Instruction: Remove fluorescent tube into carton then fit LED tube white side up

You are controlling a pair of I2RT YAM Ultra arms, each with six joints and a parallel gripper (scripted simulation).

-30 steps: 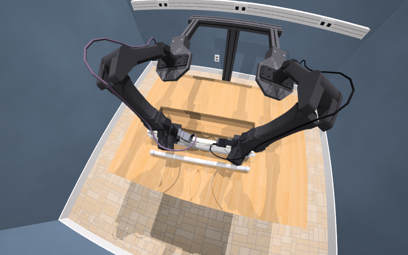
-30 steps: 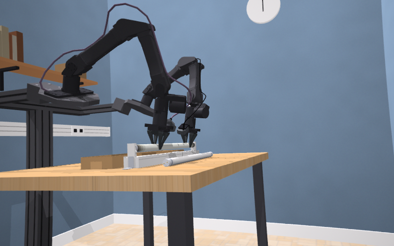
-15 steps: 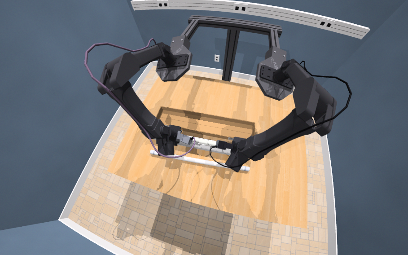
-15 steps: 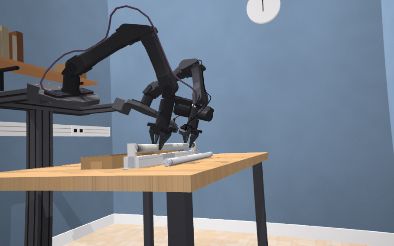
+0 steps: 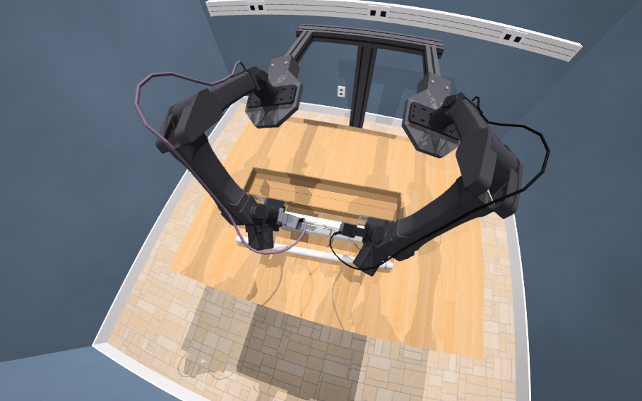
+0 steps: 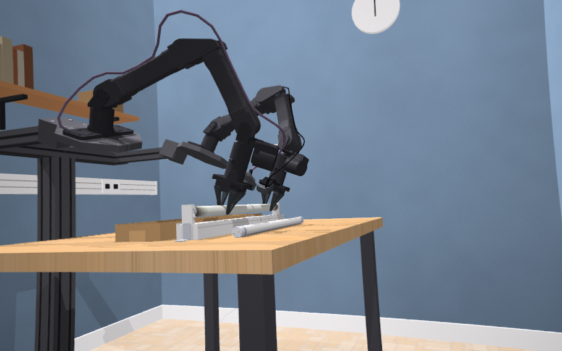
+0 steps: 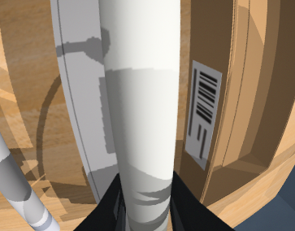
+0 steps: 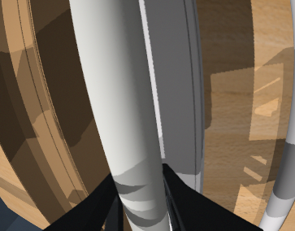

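The old fluorescent tube (image 5: 324, 223) (image 6: 206, 210) (image 7: 144, 102) (image 8: 111, 93) lies above the light fixture (image 6: 215, 230) (image 7: 76, 81) (image 8: 172, 81), its ends at the lampholders. Whether its pins are seated is too small to tell. My left gripper (image 6: 269, 206) (image 7: 145, 178) is shut on it near the far end in the exterior view; my right gripper (image 6: 225, 209) (image 8: 140, 175) is shut on it near the nearer end. Both are tilted. The LED tube (image 5: 313, 253) (image 6: 269, 225) (image 7: 11, 180) (image 8: 293, 163) lies on the bench beside the fixture.
The open carton (image 5: 263, 175) (image 6: 125, 233) sits on the bench (image 6: 248, 257) on the fixture's other side from the LED tube, close behind the fixture. Its inside shows no tube. The robot's stand (image 6: 56, 200) rises beyond the carton.
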